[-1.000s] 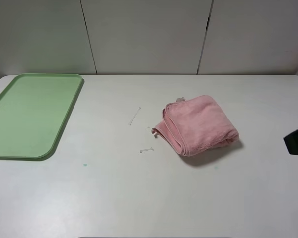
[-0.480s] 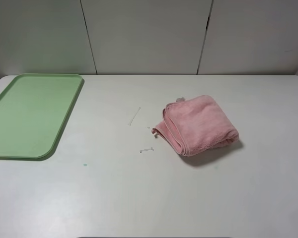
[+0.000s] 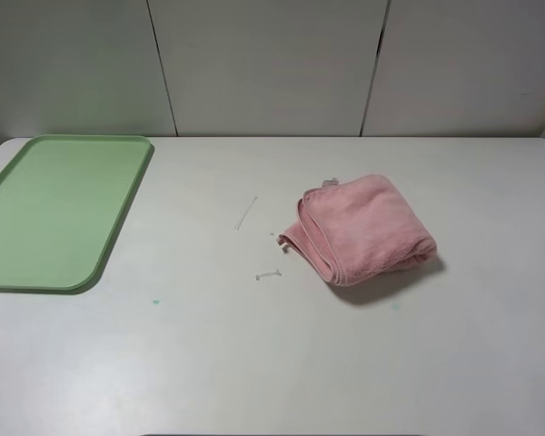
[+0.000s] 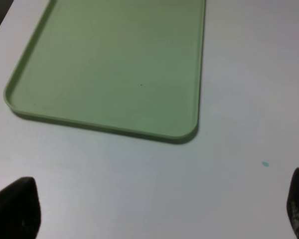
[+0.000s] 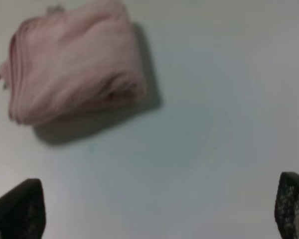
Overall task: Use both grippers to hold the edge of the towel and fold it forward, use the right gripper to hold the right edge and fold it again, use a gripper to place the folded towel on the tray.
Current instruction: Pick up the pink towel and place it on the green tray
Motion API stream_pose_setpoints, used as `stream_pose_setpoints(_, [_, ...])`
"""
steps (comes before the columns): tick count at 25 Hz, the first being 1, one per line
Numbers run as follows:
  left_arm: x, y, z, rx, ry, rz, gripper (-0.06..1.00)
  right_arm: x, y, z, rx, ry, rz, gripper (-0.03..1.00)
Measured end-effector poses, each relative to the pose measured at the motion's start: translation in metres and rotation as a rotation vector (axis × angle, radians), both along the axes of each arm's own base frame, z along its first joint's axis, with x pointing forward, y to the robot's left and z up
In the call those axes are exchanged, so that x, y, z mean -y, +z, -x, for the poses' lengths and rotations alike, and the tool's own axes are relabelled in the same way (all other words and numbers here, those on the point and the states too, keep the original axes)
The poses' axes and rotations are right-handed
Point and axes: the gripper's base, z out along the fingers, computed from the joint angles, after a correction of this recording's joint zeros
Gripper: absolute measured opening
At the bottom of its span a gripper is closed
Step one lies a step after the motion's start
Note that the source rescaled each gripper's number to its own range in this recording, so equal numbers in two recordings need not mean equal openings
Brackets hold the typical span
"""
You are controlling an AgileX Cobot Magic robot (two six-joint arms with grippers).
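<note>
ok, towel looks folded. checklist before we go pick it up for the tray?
1. Towel folded into a compact bundle: ok.
2. Tray bare, nothing lying in it: ok.
3. Right gripper, jaws open and empty: ok.
4. Left gripper, jaws open and empty: ok.
5. Towel lined up between the right jaws: not ok, it lies off to one side in the right wrist view.
6. White scraps beside the towel clear of its hem: cannot tell.

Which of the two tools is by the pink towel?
The right tool: the folded pink towel lies just ahead of it. The left tool has only the green tray ahead.
</note>
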Motion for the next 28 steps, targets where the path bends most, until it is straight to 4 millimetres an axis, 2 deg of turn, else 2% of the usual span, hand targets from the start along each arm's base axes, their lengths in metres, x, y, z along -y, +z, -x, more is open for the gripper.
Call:
stream_pose_setpoints(5, [0.0000, 0.0000, 0.0000, 0.000, 0.000, 0.000, 1.00, 0.0010, 0.0032, 0.0086, 0.146, -0.058, 0.037, 1.00])
stream_pose_setpoints(9, [0.0000, 0.0000, 0.0000, 0.000, 0.000, 0.000, 1.00, 0.0007, -0.0049, 0.0056, 0.120, -0.069, 0.044, 1.00])
stream_pose_setpoints(28, [0.0000, 0.0000, 0.0000, 0.000, 0.000, 0.000, 1.00, 0.0002, -0.0051, 0.0056, 0.120, -0.067, 0.039, 1.00])
